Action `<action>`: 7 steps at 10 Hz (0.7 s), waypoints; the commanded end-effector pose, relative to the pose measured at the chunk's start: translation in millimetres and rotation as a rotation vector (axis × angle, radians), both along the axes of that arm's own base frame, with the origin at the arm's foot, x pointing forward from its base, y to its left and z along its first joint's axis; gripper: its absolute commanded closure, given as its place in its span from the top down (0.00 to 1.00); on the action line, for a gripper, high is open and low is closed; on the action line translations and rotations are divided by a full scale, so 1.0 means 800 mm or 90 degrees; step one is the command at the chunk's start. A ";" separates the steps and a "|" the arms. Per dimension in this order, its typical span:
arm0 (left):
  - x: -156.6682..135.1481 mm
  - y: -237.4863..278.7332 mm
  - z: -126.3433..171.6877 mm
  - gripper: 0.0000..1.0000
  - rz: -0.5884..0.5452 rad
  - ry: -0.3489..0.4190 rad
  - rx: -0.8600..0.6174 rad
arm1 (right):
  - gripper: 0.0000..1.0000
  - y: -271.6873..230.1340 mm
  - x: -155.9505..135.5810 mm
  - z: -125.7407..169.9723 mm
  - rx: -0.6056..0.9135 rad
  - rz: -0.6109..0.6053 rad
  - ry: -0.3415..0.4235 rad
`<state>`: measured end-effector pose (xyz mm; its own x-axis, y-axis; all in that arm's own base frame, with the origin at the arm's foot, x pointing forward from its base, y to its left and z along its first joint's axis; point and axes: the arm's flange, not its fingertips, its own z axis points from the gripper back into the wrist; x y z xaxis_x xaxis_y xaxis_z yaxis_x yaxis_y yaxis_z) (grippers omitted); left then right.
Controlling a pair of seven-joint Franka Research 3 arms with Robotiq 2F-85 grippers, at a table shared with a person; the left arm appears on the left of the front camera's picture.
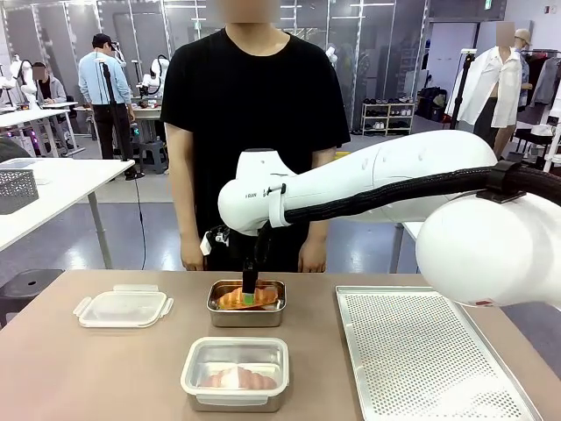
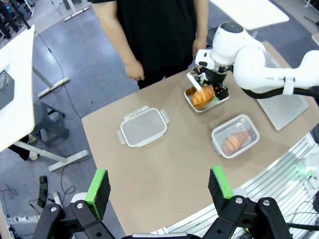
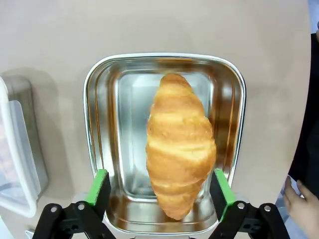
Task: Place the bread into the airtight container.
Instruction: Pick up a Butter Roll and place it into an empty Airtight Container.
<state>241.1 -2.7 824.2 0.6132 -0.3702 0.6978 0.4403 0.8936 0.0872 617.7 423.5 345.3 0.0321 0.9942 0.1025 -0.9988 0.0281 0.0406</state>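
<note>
The golden-brown croissant [image 3: 179, 147] lies in the open rectangular steel container [image 3: 102, 149] at the far middle of the tan table [image 1: 105, 368], its long axis pointing straight away from the right gripper [image 3: 160, 191]. The green-padded fingers stand wide on either flank, holding nothing. The left gripper [image 2: 158, 186], also wide and empty, hangs well apart over the near edge, so the right is nearer

Small dark lettering beginning "FRAN" marks the right arm [image 1: 263, 195] near its wrist joint; the remaining letters cannot be read.
</note>
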 end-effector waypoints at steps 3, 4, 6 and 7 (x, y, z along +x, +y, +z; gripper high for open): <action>-0.001 0.001 0.004 1.00 -0.001 0.006 0.002 | 1.00 0.000 0.000 0.000 0.000 0.000 0.000; -0.001 0.001 0.004 1.00 -0.001 0.006 0.002 | 1.00 0.000 0.000 0.000 0.000 0.000 0.000; -0.001 0.001 0.004 1.00 -0.001 0.006 0.002 | 1.00 0.000 0.000 0.000 0.000 0.000 0.000; -0.001 0.001 0.004 1.00 -0.001 0.006 0.002 | 1.00 0.000 0.000 0.000 0.000 0.000 0.000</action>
<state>241.1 -2.7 824.2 0.6132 -0.3702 0.6978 0.4403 0.8936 0.0872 617.6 423.3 345.0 0.0316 0.9943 0.1019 -0.9988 0.0275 0.0410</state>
